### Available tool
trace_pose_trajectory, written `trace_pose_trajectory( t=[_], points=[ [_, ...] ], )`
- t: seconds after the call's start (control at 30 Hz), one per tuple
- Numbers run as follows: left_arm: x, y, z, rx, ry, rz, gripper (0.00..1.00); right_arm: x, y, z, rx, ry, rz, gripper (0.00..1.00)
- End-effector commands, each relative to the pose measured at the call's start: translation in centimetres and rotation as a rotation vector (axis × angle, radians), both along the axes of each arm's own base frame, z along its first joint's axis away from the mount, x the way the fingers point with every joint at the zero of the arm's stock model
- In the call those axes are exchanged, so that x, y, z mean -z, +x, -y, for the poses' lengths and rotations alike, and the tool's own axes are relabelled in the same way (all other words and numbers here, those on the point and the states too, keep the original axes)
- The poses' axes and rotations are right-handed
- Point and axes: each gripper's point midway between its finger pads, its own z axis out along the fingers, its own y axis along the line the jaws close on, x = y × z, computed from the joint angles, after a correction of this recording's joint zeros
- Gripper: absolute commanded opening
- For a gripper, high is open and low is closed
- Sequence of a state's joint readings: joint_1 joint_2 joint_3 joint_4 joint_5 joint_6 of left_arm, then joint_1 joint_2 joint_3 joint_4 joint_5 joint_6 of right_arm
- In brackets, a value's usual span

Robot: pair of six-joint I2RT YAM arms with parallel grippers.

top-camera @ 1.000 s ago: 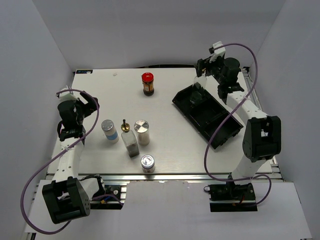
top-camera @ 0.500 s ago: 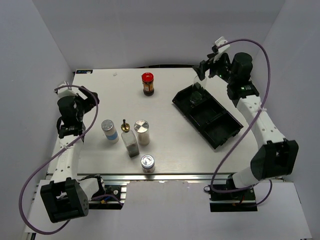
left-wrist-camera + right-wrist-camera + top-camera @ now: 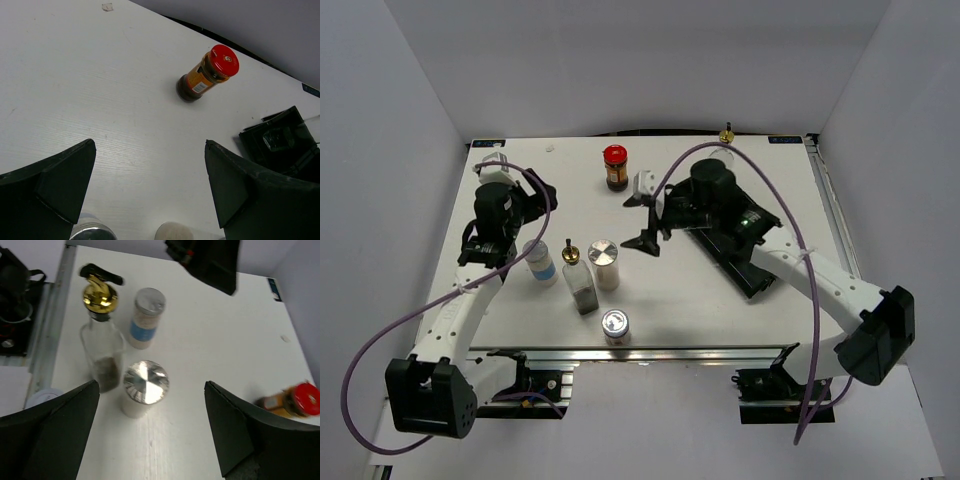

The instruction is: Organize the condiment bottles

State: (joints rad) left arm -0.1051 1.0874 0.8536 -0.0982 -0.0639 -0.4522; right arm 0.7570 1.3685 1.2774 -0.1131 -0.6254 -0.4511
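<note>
Condiment bottles (image 3: pixel 582 288) cluster at the table's (image 3: pixel 690 300) seven o'clock; our right gripper (image 3: pixel 150 440), splayed empty, faces the silver-lidded shaker (image 3: pixel 145 387), we reckon lining up; left gripper (image 3: pixel 150 190) gapes empty too.

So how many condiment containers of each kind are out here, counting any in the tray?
Glass bottles with gold pourers: 2
Silver-lidded shakers: 3
Red-lidded jar: 1
Total: 6
</note>
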Motion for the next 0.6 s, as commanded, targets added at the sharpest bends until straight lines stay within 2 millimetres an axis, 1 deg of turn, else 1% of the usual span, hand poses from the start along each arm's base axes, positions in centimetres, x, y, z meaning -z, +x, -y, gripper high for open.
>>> trace_pose_trajectory(
  t=[0.0, 0.03, 0.1, 0.13, 0.2, 0.23, 0.3, 0.33, 0.37, 0.4, 0.43, 0.47, 0.53, 0.57],
  points=[
    [-2.6, -1.1, 0.8, 0.023, -0.007, 0.056, 0.98, 0.9, -3.1, -2.2, -0.116, -0.003, -0.034, 0.89],
    [-2.6, -1.3, 1.0, 0.029, -0.008, 0.057, 0.98, 1.0, -4.1, -3.1, -0.142, -0.003, -0.04, 0.89],
    [-2.7, -1.6, 1.5, 0.043, -0.022, 0.071, 0.98, 1.6, -4.7, -4.0, -0.153, -0.005, -0.069, 0.89],
    [-2.7, -1.8, 1.8, 0.053, -0.026, 0.076, 0.98, 1.6, -5.3, -4.9, -0.169, 0.008, -0.085, 0.89],
    [-2.5, -2.0, 1.9, 0.06, -0.031, 0.071, 0.98, 1.8, -5.7, -5.6, -0.176, 0.012, -0.112, 0.89],
    [-2.5, -2.0, 1.8, 0.052, -0.028, 0.069, 0.98, 1.5, -6.1, -6.3, -0.184, 0.03, -0.118, 0.89],
    [-2.4, -2.1, 1.4, 0.035, -0.021, 0.066, 0.98, 1.6, -6.6, -7.5, -0.193, 0.053, -0.159, 0.89],
    [-2.4, -2.2, 1.4, 0.032, -0.019, 0.067, 0.98, 1.6, -6.6, -7.9, -0.187, 0.061, -0.173, 0.89],
    [-2.6, -2.2, 1.3, 0.033, -0.018, 0.072, 0.98, 1.9, -6.0, -8.6, -0.159, 0.066, -0.188, 0.89],
    [-2.6, -2.2, 1.4, 0.037, -0.016, 0.074, 0.98, 1.9, -6.2, -9.1, -0.153, 0.07, -0.194, 0.89],
    [-2.6, -2.3, 1.4, 0.038, -0.017, 0.075, 0.98, 2.0, -5.9, -9.4, -0.136, 0.074, -0.205, 0.89],
    [-2.6, -2.3, 1.4, 0.04, -0.017, 0.075, 0.98, 2.6, -5.7, -9.9, -0.127, 0.071, -0.225, 0.89],
    [-2.5, -2.3, 1.4, 0.04, -0.011, 0.075, 0.98, 2.6, -6.0, -10.7, -0.137, 0.083, -0.257, 0.9],
    [-2.5, -2.3, 1.3, 0.037, -0.008, 0.073, 0.98, 3.4, -5.9, -11.0, -0.134, 0.073, -0.275, 0.89]
  ],
)
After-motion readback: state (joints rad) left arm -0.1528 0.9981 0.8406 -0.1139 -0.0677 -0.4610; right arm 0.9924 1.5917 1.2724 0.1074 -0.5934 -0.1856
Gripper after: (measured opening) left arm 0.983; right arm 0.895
